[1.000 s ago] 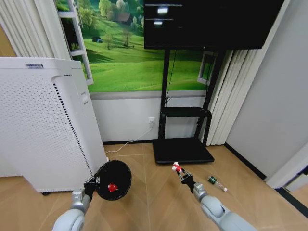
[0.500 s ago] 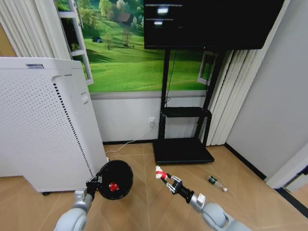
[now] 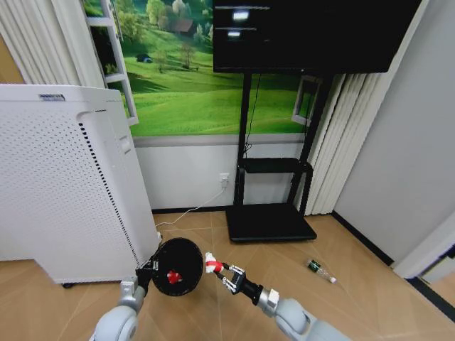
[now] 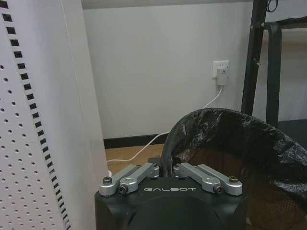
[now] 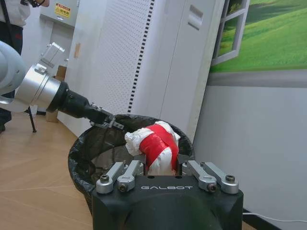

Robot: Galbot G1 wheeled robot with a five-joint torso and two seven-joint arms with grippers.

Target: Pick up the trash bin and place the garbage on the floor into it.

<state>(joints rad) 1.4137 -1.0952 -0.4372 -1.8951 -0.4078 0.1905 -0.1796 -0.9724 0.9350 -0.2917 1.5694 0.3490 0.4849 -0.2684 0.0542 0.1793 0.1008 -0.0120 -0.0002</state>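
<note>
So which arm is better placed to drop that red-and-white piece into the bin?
The right. Its gripper already holds the red-and-white piece, jaws shut on it, right at the trash bin's rim. The left gripper is busy clamping the bin's edge, holding it up.

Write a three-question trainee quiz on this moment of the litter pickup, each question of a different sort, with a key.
1. True or false: the left gripper is shut on the rim of the small black round plastic trash bin.
2. Multiple choice: the crumpled red-and-white can-like piece in the right gripper is
A. lying on the wooden floor
B. held beside the bin's rim
C. resting on the black TV stand
3. Fill in: the small green bottle with a white label lies on the ____.

Key
1. True; the bin is held tilted, another red-and-white piece inside it.
2. B
3. wooden floor
</note>
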